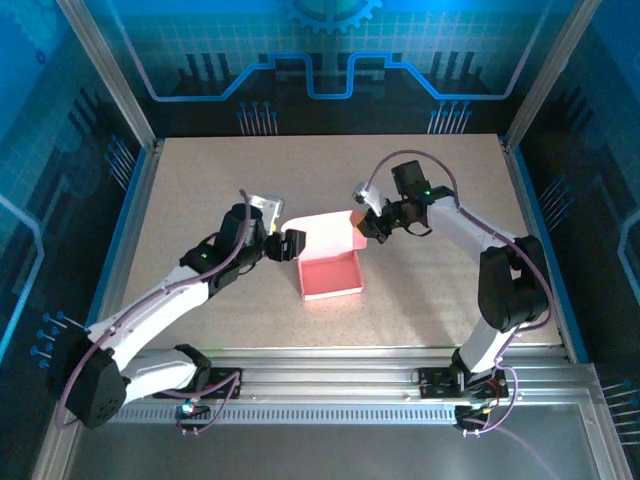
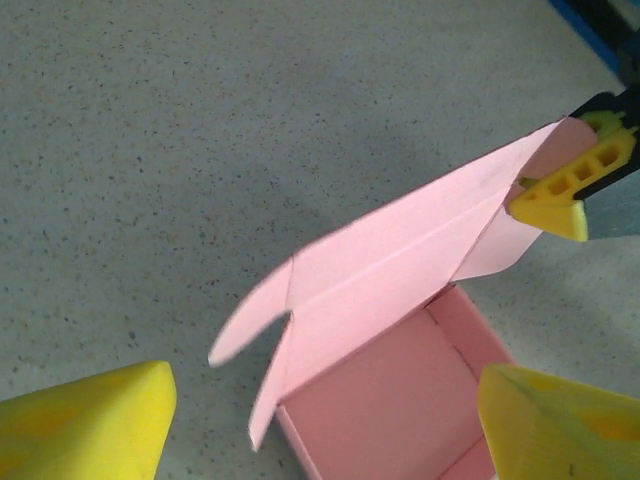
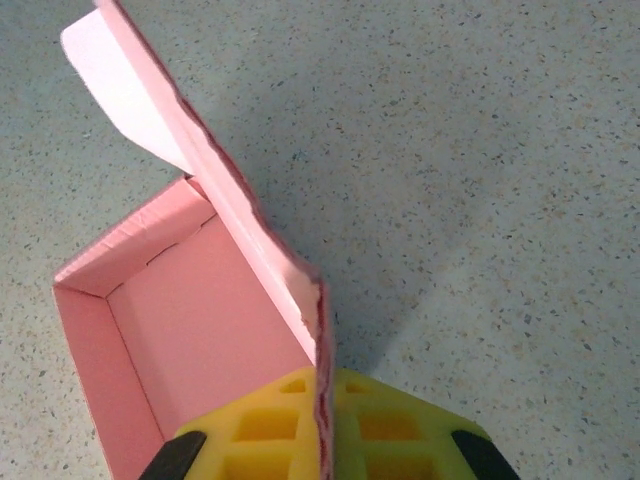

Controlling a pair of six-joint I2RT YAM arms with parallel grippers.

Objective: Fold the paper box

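While open-lidded, paper box [image 1: 331,271] on table [image 1: 200,185]

Speckled beige table [image 1: 200,200] stands inside aluminium frame posts [image 1: 105,70], with a blue circuit-pattern backdrop [image 1: 330,50] behind its far edge and a ribbed metal rail [image 1: 330,385] along its near edge.

You had the pink paper box [image 1: 331,272] standing open on the table [image 1: 200,180] at its middle, tray walls upright, lid [image 1: 322,228] raised along the far edge, rounded side flap [image 2: 245,325] untucked.
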